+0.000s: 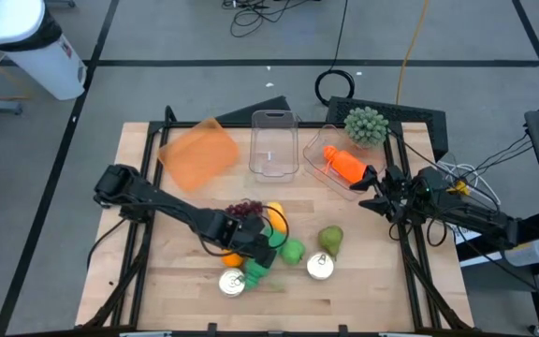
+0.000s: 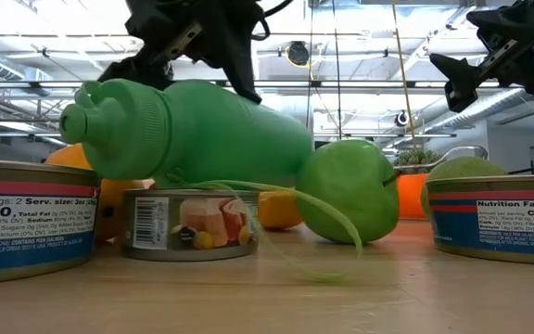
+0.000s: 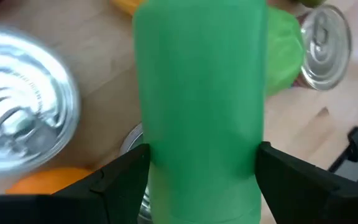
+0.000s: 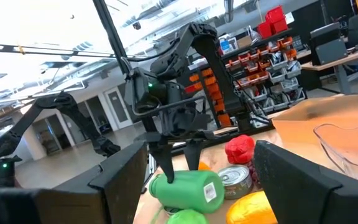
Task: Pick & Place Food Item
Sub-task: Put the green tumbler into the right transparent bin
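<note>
Left claw [image 3: 199, 171] sits part open around the green bottle [image 3: 197, 87], which rests on a can among the clutter, lying level. Right claw [image 1: 374, 192] waits spread open by the clear tray [image 1: 330, 178], probably the drop spot.

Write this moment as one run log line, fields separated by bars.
left tool: part open around green bottle | bottle: among cans and fruit | right tool: open, waiting beside clear tray

Bright, even overhead light; soft shadows on the counter [image 1: 363, 300]. Ceiling glare washes out the low view at 11 o'clock. Left wrist view blurs the bottle [image 3: 199, 93] and can [image 3: 17, 118].
</note>
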